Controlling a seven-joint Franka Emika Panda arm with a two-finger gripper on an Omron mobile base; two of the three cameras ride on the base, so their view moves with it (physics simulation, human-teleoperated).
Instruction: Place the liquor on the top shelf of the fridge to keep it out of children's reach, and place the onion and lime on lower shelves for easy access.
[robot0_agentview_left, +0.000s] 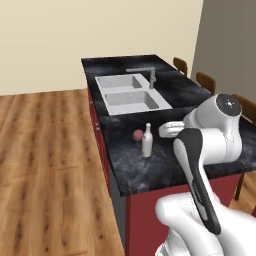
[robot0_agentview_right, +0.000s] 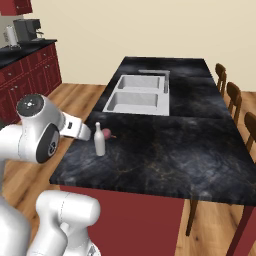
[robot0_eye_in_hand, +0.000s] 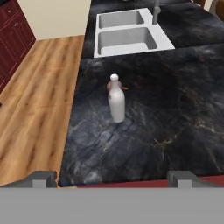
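The liquor (robot0_eye_in_hand: 116, 103) stands upright on the dark counter (robot0_eye_in_hand: 175, 118) with the onion (robot0_agentview_left: 137, 134) just behind it, gripper (robot0_eye_in_hand: 111, 177) spread wide

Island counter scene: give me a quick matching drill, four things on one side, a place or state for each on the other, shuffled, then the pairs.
Things:
1. liquor
2. onion
3. sink
4. gripper

Places or states:
A. sunk into the black counter, two pale basins
B. stands upright on the counter, near its edge
C. lies just behind the bottle, on the sink side
D. open, back from the counter edge, holding nothing

Pairs: 1-B, 2-C, 3-A, 4-D
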